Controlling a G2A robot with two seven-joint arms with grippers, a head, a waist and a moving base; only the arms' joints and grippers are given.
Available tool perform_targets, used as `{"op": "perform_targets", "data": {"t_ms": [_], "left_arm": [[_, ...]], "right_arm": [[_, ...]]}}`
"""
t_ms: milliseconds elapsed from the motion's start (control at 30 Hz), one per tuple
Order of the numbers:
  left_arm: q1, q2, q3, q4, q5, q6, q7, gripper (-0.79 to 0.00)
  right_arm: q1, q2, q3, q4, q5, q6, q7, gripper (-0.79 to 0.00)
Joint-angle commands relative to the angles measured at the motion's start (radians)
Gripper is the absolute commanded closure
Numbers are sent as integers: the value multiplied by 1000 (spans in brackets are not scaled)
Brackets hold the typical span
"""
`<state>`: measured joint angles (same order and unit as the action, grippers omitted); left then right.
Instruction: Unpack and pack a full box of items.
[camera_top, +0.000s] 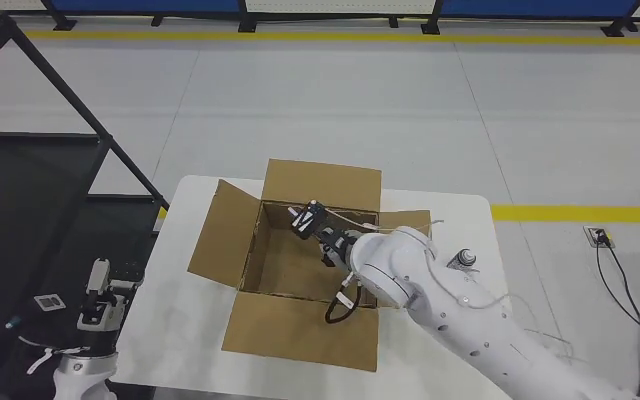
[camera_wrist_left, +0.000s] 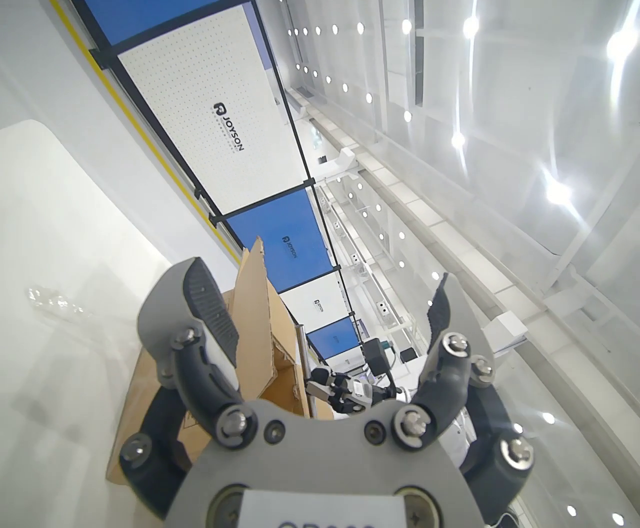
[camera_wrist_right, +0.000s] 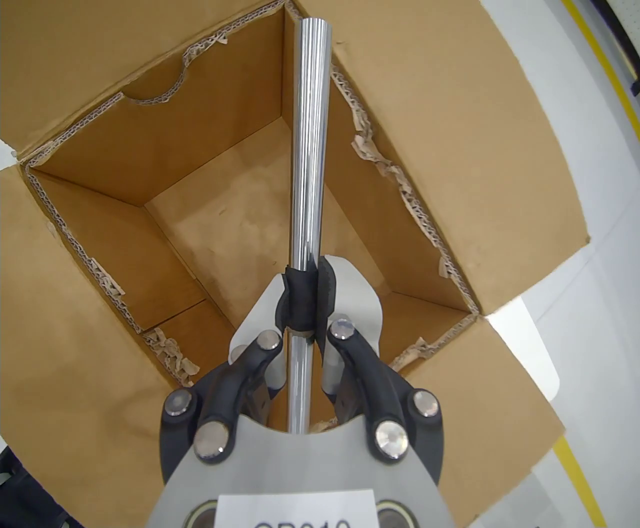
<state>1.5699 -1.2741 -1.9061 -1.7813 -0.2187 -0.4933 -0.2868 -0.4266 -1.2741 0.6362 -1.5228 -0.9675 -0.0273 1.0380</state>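
Pale grey floor with yellow lines runs behind a white desk (camera_top: 180, 300), and blue and white panels close off the far side. An open cardboard box (camera_top: 290, 262) sits in the middle of the desk with its four flaps folded outward.

From the near right corner, the right arm stretches over the near right part of the box. Its wrist is bent so that the right gripper (camera_wrist_right: 306, 295) hangs above the far part of the opening. The gripper's pads are clamped on a shiny metal rod (camera_wrist_right: 310, 150), which runs straight out from the wrist and passes back between the finger links. The left arm (camera_top: 95, 300) stands off the desk's left edge. There the left gripper (camera_wrist_left: 322, 290) is tilted up toward the ceiling lights, fingers spread wide and holding nothing.

Torn corrugated edges line the box's corners. Its brown floor shows beneath the rod. Bare strips of desk lie left of the box and along the right side. A black frame (camera_top: 60, 90) stands close on the left.

The right arm covers most of the right flap. In the right wrist view the rod's far end lines up with a corner of the box, and I cannot tell whether it touches the cardboard. A small dark-topped object (camera_top: 460, 260) just beside the arm is too small to identify, and so is a clear scrap (camera_wrist_left: 55, 302) on the desk
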Motion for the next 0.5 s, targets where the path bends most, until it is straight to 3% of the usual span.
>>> {"op": "perform_targets", "data": {"t_ms": [0, 467], "left_arm": [[6, -1, 4, -5, 8, -4, 7, -785], [49, -4, 8, -30, 21, -17, 53, -785]], "right_arm": [[20, -16, -21, 64, 15, -27, -23, 0], [192, -230, -218, 656, 202, -190, -168, 0]]}}
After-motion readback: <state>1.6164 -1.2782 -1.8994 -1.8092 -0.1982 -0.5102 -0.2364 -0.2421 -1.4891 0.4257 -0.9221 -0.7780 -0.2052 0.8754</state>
